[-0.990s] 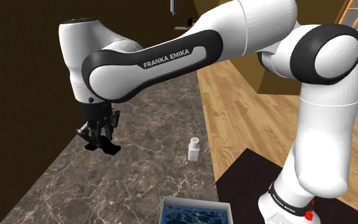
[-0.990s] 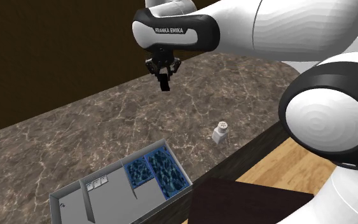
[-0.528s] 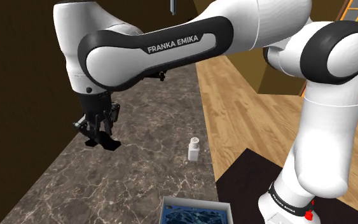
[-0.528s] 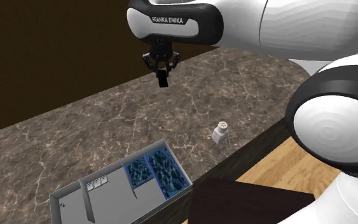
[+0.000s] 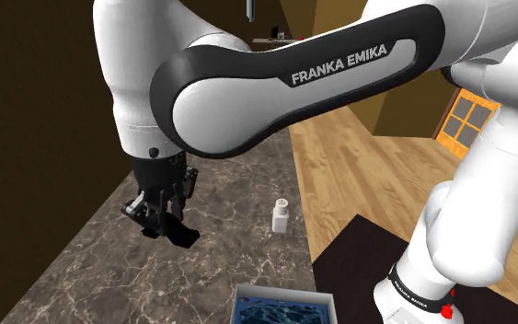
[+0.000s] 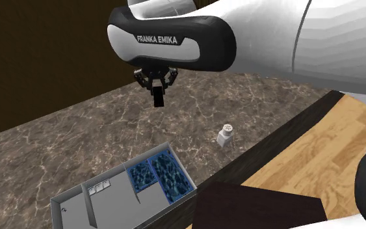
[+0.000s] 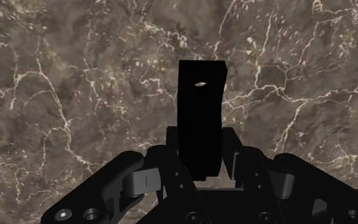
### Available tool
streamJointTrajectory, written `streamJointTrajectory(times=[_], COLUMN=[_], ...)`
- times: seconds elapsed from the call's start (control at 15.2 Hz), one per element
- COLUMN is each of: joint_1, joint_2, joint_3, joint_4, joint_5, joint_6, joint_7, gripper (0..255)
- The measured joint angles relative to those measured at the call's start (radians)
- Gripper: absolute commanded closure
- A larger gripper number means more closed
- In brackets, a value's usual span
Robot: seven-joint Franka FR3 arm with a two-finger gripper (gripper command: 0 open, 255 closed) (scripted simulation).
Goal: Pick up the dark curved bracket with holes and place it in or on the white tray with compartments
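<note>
claw clasping black bracket, above marbled counter

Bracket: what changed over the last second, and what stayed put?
The gripper, clamped on the black bracket, carried it above the marble counter toward the tray, leftward in the second exterior view. The tray and the white shaker stayed put.

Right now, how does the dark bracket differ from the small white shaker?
The bracket is black; the shaker is white. The bracket hangs clamped in the claw above the counter; the shaker stands upright on it. Neither is in the tray.
</note>
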Motion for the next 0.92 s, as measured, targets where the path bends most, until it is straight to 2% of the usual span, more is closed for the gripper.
streamJointTrajectory(times=[0.26,0.92], joint_1=[0.026,0.140], joint_2=[-0.119,-0.364], joint_3=[0.017,0.074], joint_4=[-0.117,-0.287], joint_5=[0.071,0.224], joint_6=[0.019,-0.010], joint_7=[0.018,0.119], gripper=[255,255])
